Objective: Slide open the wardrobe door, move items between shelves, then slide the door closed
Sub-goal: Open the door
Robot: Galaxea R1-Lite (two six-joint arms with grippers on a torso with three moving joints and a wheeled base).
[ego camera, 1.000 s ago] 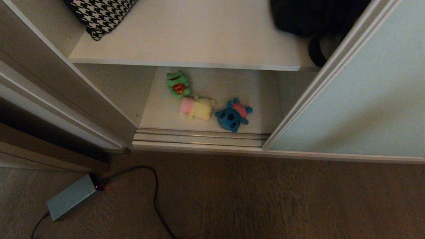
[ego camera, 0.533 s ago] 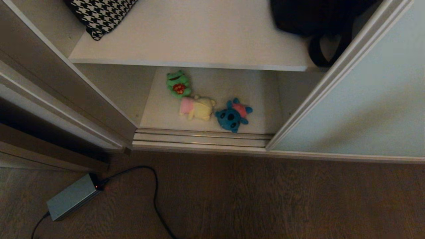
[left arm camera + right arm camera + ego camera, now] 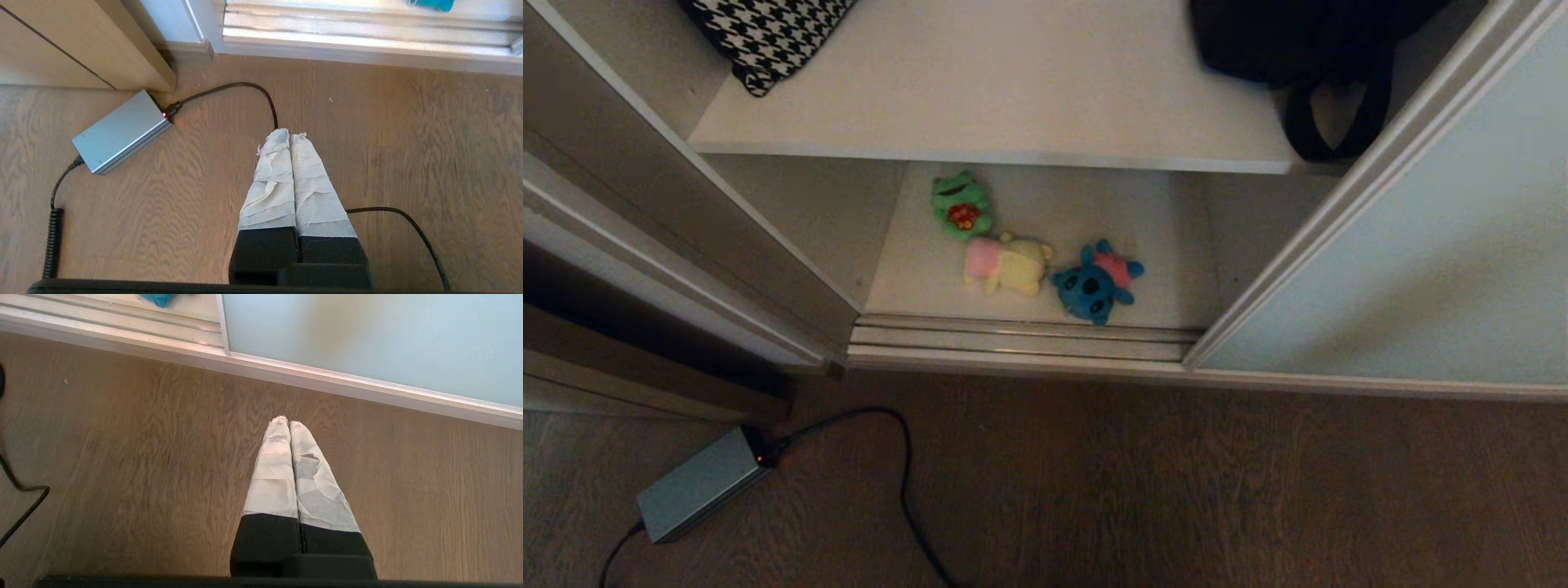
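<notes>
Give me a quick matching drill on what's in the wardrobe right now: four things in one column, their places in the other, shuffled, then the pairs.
Things:
1. blue plush toy
2. green frog plush
3. houndstooth fabric
4. black bag

Places:
A. upper shelf, left end
B. lower shelf, nearest the sliding door
C. upper shelf, right end
D. lower shelf, furthest back of the three toys

Pairs: 1-B, 2-D, 3-A, 4-C
</notes>
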